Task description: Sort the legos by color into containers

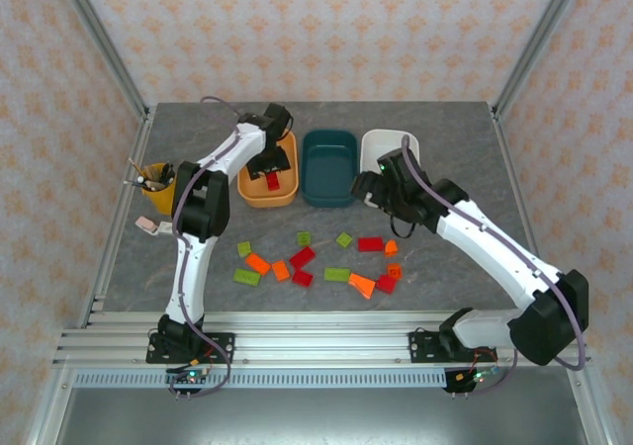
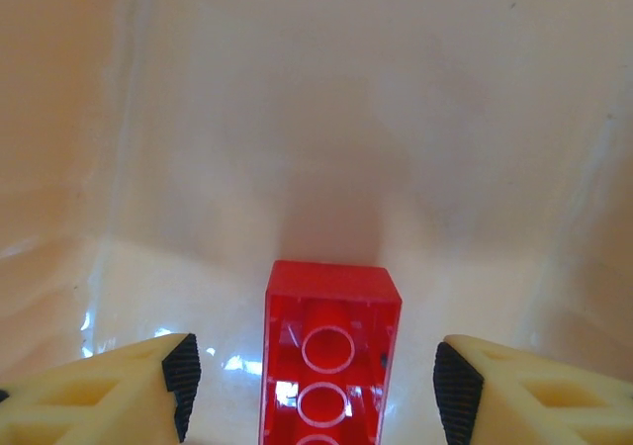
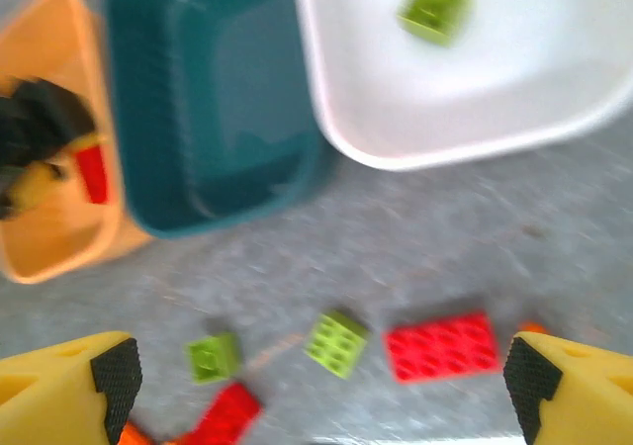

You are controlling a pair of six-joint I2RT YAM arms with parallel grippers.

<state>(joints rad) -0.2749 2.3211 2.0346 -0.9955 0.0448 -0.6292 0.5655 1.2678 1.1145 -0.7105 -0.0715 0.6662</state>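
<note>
Left wrist view: the bottom edge cuts off the near end of the red brick (image 2: 331, 356), so you cannot read its full length there. The right wrist view is blurred and brick studs are hard to make out. From above, the right arm (image 1: 475, 232) covers part of the white tub (image 1: 381, 146). Your left hand (image 2: 316, 381) is released, with both fingertips clear of the red brick and a gap on each side. The brick is inside the light orange tub (image 1: 249, 196), long axis running away from the wrist camera, ringed hollow face toward the lens; flat or leaning cannot be told. Your right hand (image 3: 323, 378) is spread wide with nothing between the fingers, above the grey surface (image 1: 465, 148) just in front of the dark teal tub (image 1: 329, 168) and the white tub. One yellow-green brick (image 3: 435, 7) lies in the white tub. Loose bricks (image 1: 316, 262), red, orange and green, lie scattered between tubs and arm bases. A yellow cup of pens (image 1: 155, 183) stands left of the light orange tub.
</note>
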